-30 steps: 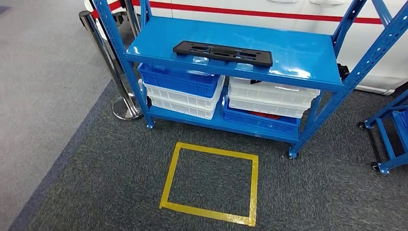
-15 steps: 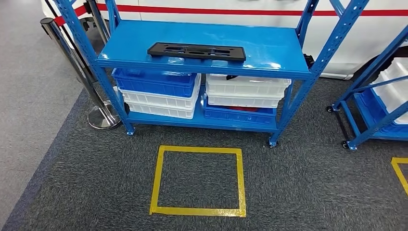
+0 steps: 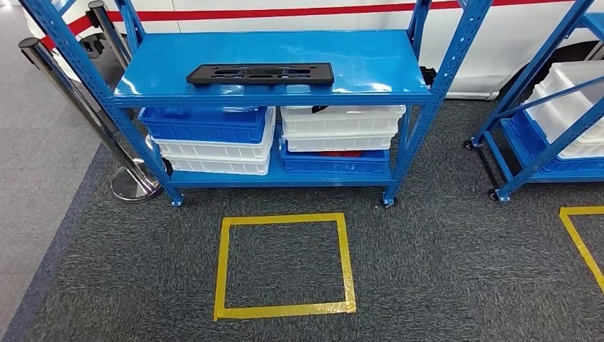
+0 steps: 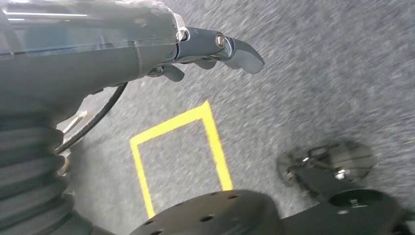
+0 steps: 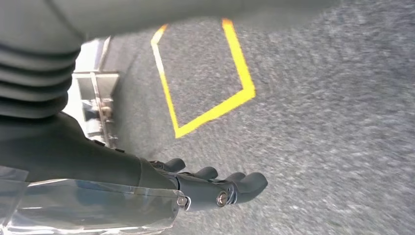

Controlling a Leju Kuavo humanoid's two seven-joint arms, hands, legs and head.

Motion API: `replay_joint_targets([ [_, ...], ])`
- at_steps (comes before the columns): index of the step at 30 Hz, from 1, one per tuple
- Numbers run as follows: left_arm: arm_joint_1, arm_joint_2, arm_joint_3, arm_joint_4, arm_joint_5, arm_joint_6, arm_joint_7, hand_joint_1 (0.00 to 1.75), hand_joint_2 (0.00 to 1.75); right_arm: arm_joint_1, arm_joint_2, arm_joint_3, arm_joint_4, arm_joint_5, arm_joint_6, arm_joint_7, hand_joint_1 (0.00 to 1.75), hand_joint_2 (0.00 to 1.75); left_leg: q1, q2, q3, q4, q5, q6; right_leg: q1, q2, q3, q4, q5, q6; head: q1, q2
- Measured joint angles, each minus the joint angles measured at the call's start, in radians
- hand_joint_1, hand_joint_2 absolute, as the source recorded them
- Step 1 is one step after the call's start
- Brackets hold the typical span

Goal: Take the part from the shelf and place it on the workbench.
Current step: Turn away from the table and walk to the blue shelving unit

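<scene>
**Part sitting flat on the top shelf, both hands empty**

So in the head view the black part (image 3: 261, 73) is a long flat plate with cutouts, lying on the top level of the blue shelf (image 3: 370, 60), upper middle of the frame. Its long axis runs pretty much left to right across the picture, parallel to the shelf's front edge, with the right end a touch higher in the frame than the left. It sits close to the front edge, more toward the shelf's left half.

Below it are stacked blue and white bins (image 3: 214, 135). A yellow tape square (image 3: 283, 263) marks the carpet at lower center.

The left hand (image 4: 215, 49) hangs over the carpet holding nothing, fingers loosely extended. Same for the right hand (image 5: 220, 188): fingers lightly curved, side by side, nothing in them.
</scene>
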State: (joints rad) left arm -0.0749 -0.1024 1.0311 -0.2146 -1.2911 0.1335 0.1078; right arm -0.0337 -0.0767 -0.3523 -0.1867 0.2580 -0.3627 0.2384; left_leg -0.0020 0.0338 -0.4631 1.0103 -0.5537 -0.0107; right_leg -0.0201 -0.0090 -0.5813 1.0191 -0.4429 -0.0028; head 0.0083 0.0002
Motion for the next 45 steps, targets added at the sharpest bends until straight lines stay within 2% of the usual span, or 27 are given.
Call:
replay_joint_targets([
  [2,0.017,0.005,-0.035,-0.001,0.057,-0.005,-0.005,0.0,0.0,0.003,0.002,0.008,-0.007,-0.011,0.016,-0.01,0.0,0.0,0.004,-0.018,-0.05,0.109,-0.06,-0.008,-0.001,0.0,0.002,-0.004,0.0,-0.01,-0.003,0.0],
  [4,0.029,0.009,-0.07,-0.001,0.113,-0.012,-0.012,0.0,0.0,0.003,0.004,0.018,-0.02,-0.021,0.031,-0.021,0.0,0.0,0.004,-0.026,-0.115,0.24,-0.108,-0.012,0.0,0.001,0.001,-0.003,-0.001,-0.014,-0.004,0.0],
  [5,0.035,0.01,-0.088,-0.001,0.14,-0.016,-0.015,0.0,0.0,0.002,0.005,0.024,-0.028,-0.027,0.039,-0.026,0.0,0.0,0.004,-0.026,-0.131,0.268,-0.106,-0.013,0.0,0.003,0.002,-0.002,-0.002,-0.015,-0.004,0.0],
  [6,0.043,0.011,-0.107,-0.001,0.167,-0.018,-0.017,0.0,0.0,0.001,0.006,0.029,-0.038,-0.032,0.047,-0.031,0.0,0.0,0.005,-0.026,-0.128,0.255,-0.083,-0.013,0.0,0.006,0.003,-0.001,-0.002,-0.015,-0.004,0.0],
  [8,0.065,0.014,-0.145,-0.001,0.219,-0.023,-0.019,0.0,0.0,-0.001,0.009,0.042,-0.06,-0.043,0.062,-0.041,0.0,0.0,0.006,-0.027,-0.081,0.133,-0.003,-0.009,0.0,0.013,0.005,0.003,-0.005,-0.012,-0.004,0.0],
  [10,0.087,0.017,-0.185,0.0,0.27,-0.028,-0.021,0.0,0.0,-0.003,0.013,0.055,-0.079,-0.053,0.077,-0.052,0.0,0.0,0.005,-0.03,-0.039,0.02,0.041,-0.002,0.003,0.019,0.002,0.008,-0.007,-0.003,-0.003,0.0],
  [13,0.114,0.023,-0.251,0.0,0.353,-0.036,-0.025,0.0,0.0,0.001,0.017,0.074,-0.099,-0.07,0.1,-0.067,0.0,0.0,0.002,-0.032,-0.035,-0.009,0.045,0.016,0.006,0.022,-0.003,0.007,-0.003,0.016,-0.003,0.0],
  [15,0.126,0.028,-0.297,-0.003,0.411,-0.041,-0.03,0.0,0.0,0.009,0.02,0.088,-0.106,-0.081,0.116,-0.077,0.0,0.0,0.005,-0.028,-0.031,-0.018,0.055,0.03,0.002,0.02,-0.009,0.025,-0.017,0.027,-0.001,0.0],
  [17,0.13,0.033,-0.342,-0.011,0.466,-0.046,-0.035,0.0,0.0,0.022,0.022,0.101,-0.109,-0.092,0.131,-0.086,0.0,0.0,0.008,-0.024,-0.03,-0.023,0.062,0.038,0.0,0.017,-0.048,0.113,-0.072,0.033,0.0,0.0],
  [19,0.128,0.036,-0.386,-0.026,0.52,-0.051,-0.041,0.0,0.0,0.041,0.025,0.115,-0.109,-0.103,0.147,-0.095,0.0,0.0,0.005,-0.023,-0.032,-0.023,0.062,0.04,-0.001,0.016,-0.11,0.244,-0.131,0.038,0.001,0.0],
  [20,0.126,0.038,-0.408,-0.037,0.548,-0.054,-0.043,0.0,0.0,0.053,0.026,0.122,-0.108,-0.109,0.155,-0.1,0.0,0.0,0.005,-0.022,-0.031,-0.023,0.059,0.04,-0.002,0.016,-0.13,0.281,-0.137,0.04,0.0,0.0],
  [21,0.123,0.039,-0.429,-0.049,0.573,-0.057,-0.045,0.0,0.0,0.066,0.028,0.129,-0.107,-0.114,0.162,-0.104,0.0,0.0,0.004,-0.022,-0.03,-0.023,0.055,0.04,-0.002,0.016,-0.13,0.282,-0.122,0.04,0.0,0.0],
  [22,0.12,0.041,-0.45,-0.062,0.598,-0.059,-0.047,0.0,0.0,0.079,0.029,0.136,-0.104,-0.119,0.169,-0.108,0.0,0.0,0.004,-0.022,-0.026,-0.024,0.048,0.039,-0.002,0.015,-0.11,0.24,-0.089,0.039,0.001,0.0],
  [23,0.116,0.041,-0.47,-0.075,0.622,-0.061,-0.05,0.0,0.0,0.093,0.03,0.144,-0.101,-0.123,0.176,-0.112,0.0,0.0,0.004,-0.022,-0.019,-0.024,0.041,0.036,-0.002,0.012,-0.075,0.17,-0.05,0.036,0.001,0.0],
  [25,0.109,0.044,-0.51,-0.101,0.672,-0.066,-0.055,0.0,0.0,0.115,0.031,0.158,-0.095,-0.133,0.19,-0.121,0.0,0.0,0.001,-0.021,-0.008,-0.023,0.027,0.026,0.003,0.004,-0.011,0.048,-0.018,0.026,0.001,0.0],
  [26,0.106,0.046,-0.53,-0.112,0.697,-0.069,-0.058,0.0,0.0,0.124,0.032,0.166,-0.093,-0.138,0.197,-0.126,0.0,0.0,0.0,-0.021,-0.004,-0.024,0.02,0.019,0.006,0.002,0.004,0.019,-0.02,0.019,0.001,0.0],
  [30,0.109,0.056,-0.617,-0.142,0.805,-0.079,-0.066,0.0,0.0,0.151,0.04,0.197,-0.095,-0.159,0.227,-0.147,0.0,0.0,0.002,-0.019,0.013,-0.017,-0.001,-0.004,0.008,0.004,0.031,0.0,-0.043,-0.011,-0.001,0.0],
  [31,0.116,0.058,-0.639,-0.145,0.833,-0.082,-0.069,0.0,0.0,0.152,0.042,0.204,-0.1,-0.164,0.235,-0.152,0.0,0.0,0.003,-0.021,-0.001,0.02,-0.014,-0.008,0.006,0.004,0.045,-0.007,-0.049,-0.018,-0.003,0.0],
  [32,0.127,0.06,-0.66,-0.147,0.86,-0.085,-0.071,0.0,0.0,0.151,0.045,0.211,-0.106,-0.169,0.242,-0.157,0.0,0.0,0.004,-0.023,-0.032,0.081,-0.034,-0.01,0.006,0.004,0.059,-0.012,-0.056,-0.024,-0.006,0.0],
  [34,0.154,0.061,-0.697,-0.143,0.91,-0.091,-0.074,0.0,0.0,0.143,0.047,0.224,-0.127,-0.179,0.256,-0.167,0.0,0.0,0.004,-0.025,-0.137,0.234,-0.073,-0.013,0.008,0.006,0.085,-0.013,-0.075,-0.03,-0.008,0.0],
  [35,0.17,0.062,-0.714,-0.137,0.932,-0.093,-0.075,0.0,0.0,0.137,0.048,0.229,-0.141,-0.184,0.262,-0.172,0.0,0.0,0.004,-0.026,-0.184,0.285,-0.073,-0.013,0.008,0.008,0.1,-0.013,-0.086,-0.03,-0.009,0.0],
  [36,0.188,0.063,-0.73,-0.129,0.953,-0.095,-0.075,0.0,0.0,0.129,0.049,0.234,-0.156,-0.188,0.268,-0.175,0.0,0.0,0.004,-0.026,-0.216,0.299,-0.048,-0.013,0.009,0.012,0.118,-0.012,-0.098,-0.03,-0.009,0.0],
  [37,0.206,0.064,-0.746,-0.119,0.973,-0.097,-0.076,0.0,0.0,0.121,0.05,0.239,-0.174,-0.192,0.273,-0.179,0.0,0.0,0.004,-0.026,-0.23,0.272,0.001,-0.01,0.01,0.016,0.139,-0.012,-0.114,-0.028,-0.009,0.0],
  [39,0.244,0.069,-0.775,-0.096,1.01,-0.101,-0.079,0.0,0.0,0.106,0.055,0.249,-0.209,-0.199,0.283,-0.186,0.0,0.0,0.001,-0.028,-0.221,0.155,0.119,0.003,0.011,0.023,0.176,-0.013,-0.146,-0.024,-0.007,0.0],
  [40,0.261,0.072,-0.79,-0.084,1.029,-0.103,-0.08,0.0,0.0,0.098,0.058,0.255,-0.224,-0.203,0.289,-0.19,0.0,0.0,0.0,-0.029,-0.213,0.109,0.155,0.012,0.014,0.025,0.188,-0.011,-0.161,-0.019,-0.006,0.0],
  [41,0.273,0.076,-0.806,-0.076,1.051,-0.105,-0.082,0.0,0.0,0.092,0.062,0.262,-0.237,-0.207,0.295,-0.194,0.0,0.0,-0.004,-0.03,-0.206,0.083,0.166,0.02,0.012,0.026,0.193,-0.009,-0.173,-0.013,-0.003,0.0],
  [45,0.281,0.087,-0.879,-0.079,1.146,-0.114,-0.093,0.0,0.0,0.087,0.069,0.291,-0.259,-0.226,0.321,-0.211,0.0,0.0,-0.004,-0.033,-0.18,0.045,0.139,0.041,0.006,0.019,0.212,-0.026,-0.194,0.01,-0.002,0.0],
])
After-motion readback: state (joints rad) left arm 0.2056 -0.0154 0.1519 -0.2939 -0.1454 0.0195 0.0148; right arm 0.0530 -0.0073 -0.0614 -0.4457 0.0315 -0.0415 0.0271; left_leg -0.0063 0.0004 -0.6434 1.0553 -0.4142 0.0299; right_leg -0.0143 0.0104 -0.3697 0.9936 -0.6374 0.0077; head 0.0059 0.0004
